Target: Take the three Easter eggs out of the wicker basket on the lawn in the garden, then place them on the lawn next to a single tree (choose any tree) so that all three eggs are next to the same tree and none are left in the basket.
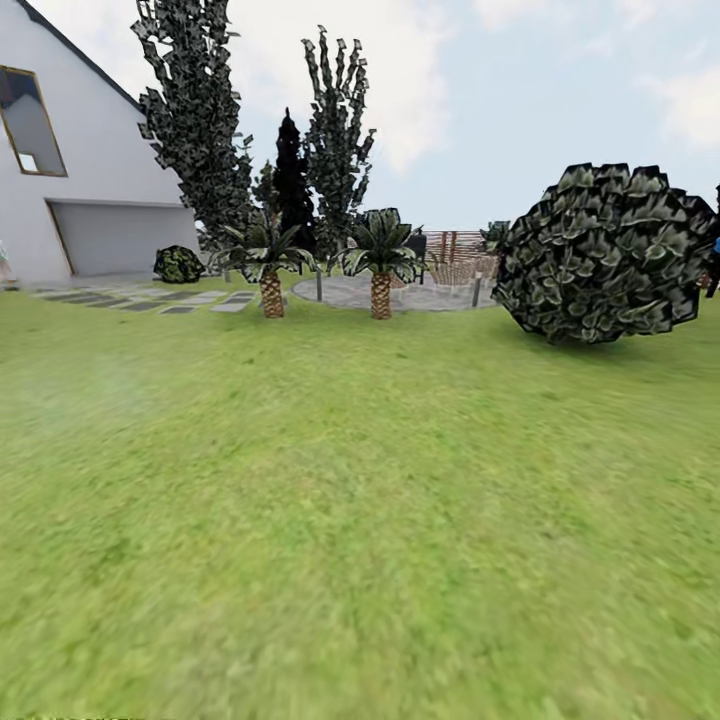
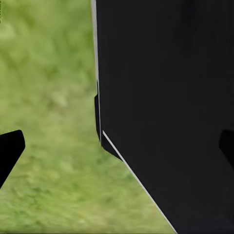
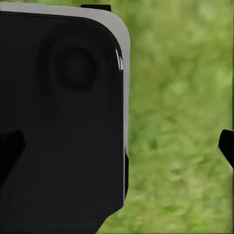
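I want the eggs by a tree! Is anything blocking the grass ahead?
Nothing visible blocks the near lawn. Farther off stand two short palms and a big round bush. The basket, eggs and chosen tree can't be located here.

No readable text, labels or numbers appear, though distant details are blurred.

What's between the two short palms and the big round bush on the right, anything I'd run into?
In the head view, open lawn lies between the right palm and the big round bush; farther back are grey paving, a short post and a wooden fence.
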Controlling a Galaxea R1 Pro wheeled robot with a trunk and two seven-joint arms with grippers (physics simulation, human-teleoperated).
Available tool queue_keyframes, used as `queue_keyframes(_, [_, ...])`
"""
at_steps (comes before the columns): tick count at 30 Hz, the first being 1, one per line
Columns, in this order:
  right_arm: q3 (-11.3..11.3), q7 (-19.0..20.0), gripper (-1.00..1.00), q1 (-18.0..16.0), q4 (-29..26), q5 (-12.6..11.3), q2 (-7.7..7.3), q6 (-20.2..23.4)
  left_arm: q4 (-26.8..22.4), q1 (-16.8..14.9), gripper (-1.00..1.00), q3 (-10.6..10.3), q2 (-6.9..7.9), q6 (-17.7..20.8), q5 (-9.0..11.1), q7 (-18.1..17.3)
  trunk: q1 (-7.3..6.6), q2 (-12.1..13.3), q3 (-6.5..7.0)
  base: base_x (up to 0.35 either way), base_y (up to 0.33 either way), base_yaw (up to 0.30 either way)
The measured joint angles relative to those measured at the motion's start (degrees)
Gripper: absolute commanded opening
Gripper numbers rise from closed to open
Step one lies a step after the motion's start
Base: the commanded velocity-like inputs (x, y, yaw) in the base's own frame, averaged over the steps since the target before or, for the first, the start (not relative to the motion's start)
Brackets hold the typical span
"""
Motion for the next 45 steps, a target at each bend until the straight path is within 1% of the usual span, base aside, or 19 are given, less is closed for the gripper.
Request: queue_keyframes(45, [0.0, 0.0, 1.00, 0.0, 0.0, -0.1, 0.07, 0.0, -0.1, 0.0, 1.00, 0.0, 0.08, 0.0, 0.0, 0.0, -0.01, 0.0, 0.00, 0.330, 0.000, 0.290])
